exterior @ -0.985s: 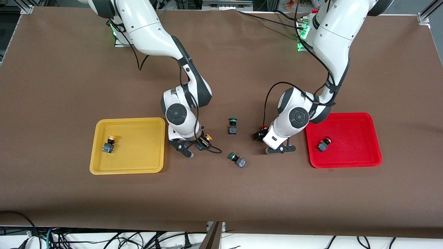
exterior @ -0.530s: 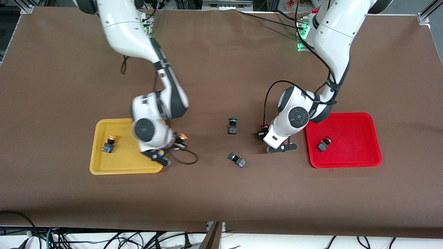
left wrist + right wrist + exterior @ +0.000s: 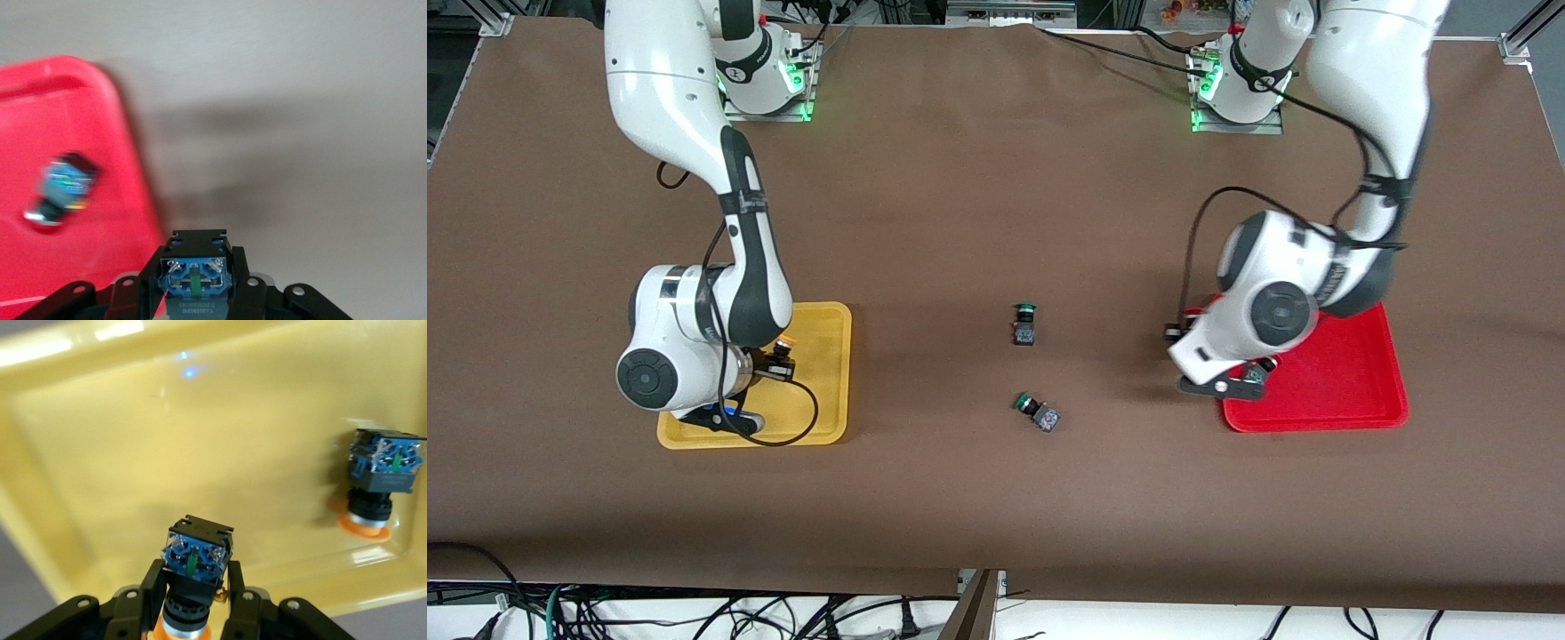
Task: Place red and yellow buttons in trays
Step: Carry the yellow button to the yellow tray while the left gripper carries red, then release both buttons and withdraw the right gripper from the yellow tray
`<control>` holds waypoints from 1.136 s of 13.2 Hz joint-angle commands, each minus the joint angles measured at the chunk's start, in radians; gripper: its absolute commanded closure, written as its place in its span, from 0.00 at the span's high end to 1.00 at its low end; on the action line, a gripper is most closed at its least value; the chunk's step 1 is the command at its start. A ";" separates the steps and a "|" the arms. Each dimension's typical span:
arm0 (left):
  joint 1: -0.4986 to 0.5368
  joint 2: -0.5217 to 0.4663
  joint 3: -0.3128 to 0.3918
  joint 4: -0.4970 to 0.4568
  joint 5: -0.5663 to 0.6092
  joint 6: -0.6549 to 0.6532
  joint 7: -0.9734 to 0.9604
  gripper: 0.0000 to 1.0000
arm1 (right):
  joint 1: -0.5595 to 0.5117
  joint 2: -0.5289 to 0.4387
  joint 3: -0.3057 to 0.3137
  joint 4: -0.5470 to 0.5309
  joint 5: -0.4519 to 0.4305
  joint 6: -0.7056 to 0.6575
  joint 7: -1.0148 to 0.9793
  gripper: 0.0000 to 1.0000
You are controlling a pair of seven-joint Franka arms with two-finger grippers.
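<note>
A yellow button (image 3: 193,577) was pinched in the right tool (image 3: 195,600) over the yellow tray (image 3: 823,356), where another yellow button (image 3: 383,480) already lay. The left tool (image 3: 195,293) had a red button (image 3: 195,277) clamped, hanging over the red tray's (image 3: 1352,391) rim, with one red button (image 3: 61,187) inside.

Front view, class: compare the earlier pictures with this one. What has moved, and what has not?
The right gripper carried its yellow button over the yellow tray. The left gripper carried its red button to the red tray's edge. Both green buttons and both tray buttons stayed.
</note>
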 commanded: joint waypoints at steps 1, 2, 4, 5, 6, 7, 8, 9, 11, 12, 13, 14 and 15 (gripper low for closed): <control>0.109 0.001 -0.013 -0.010 0.047 0.023 0.320 0.00 | -0.005 -0.002 -0.002 -0.016 0.012 0.011 -0.037 0.99; 0.139 0.014 -0.014 -0.017 0.072 0.069 0.423 0.00 | -0.005 -0.011 -0.005 -0.007 0.012 0.001 -0.057 1.00; 0.175 0.059 -0.014 -0.021 0.076 0.166 0.592 0.00 | -0.003 -0.057 -0.028 0.019 0.006 -0.050 -0.095 1.00; 0.183 0.083 -0.014 -0.021 0.076 0.195 0.640 0.00 | -0.002 -0.083 -0.060 0.039 -0.001 -0.124 -0.120 1.00; 0.199 0.097 -0.014 -0.024 0.076 0.221 0.689 0.00 | -0.003 -0.103 -0.084 0.083 -0.003 -0.197 -0.156 1.00; 0.209 0.100 -0.014 -0.030 0.076 0.232 0.713 0.00 | -0.003 -0.127 -0.118 0.120 -0.006 -0.269 -0.190 1.00; 0.209 0.114 -0.014 -0.029 0.075 0.235 0.712 0.26 | -0.002 -0.150 -0.152 0.161 -0.011 -0.340 -0.230 1.00; 0.210 0.111 -0.014 -0.029 0.076 0.235 0.715 0.99 | 0.000 -0.175 -0.178 0.198 -0.014 -0.405 -0.253 1.00; 0.198 0.064 -0.023 -0.026 0.072 0.203 0.688 1.00 | -0.003 -0.232 -0.204 0.243 -0.018 -0.492 -0.252 1.00; 0.190 0.029 -0.025 -0.014 0.072 0.145 0.636 1.00 | -0.006 -0.282 -0.197 0.241 -0.021 -0.503 -0.249 1.00; 0.183 -0.008 -0.027 0.003 0.072 0.072 0.553 1.00 | -0.022 -0.339 -0.180 0.232 -0.029 -0.506 -0.249 1.00; 0.178 -0.037 -0.030 0.031 0.072 -0.008 0.465 1.00 | -0.058 -0.392 -0.122 0.214 -0.070 -0.525 -0.249 1.00; 0.177 -0.057 -0.030 0.070 0.072 -0.078 0.389 1.00 | -0.130 -0.455 -0.018 0.194 -0.142 -0.538 -0.247 1.00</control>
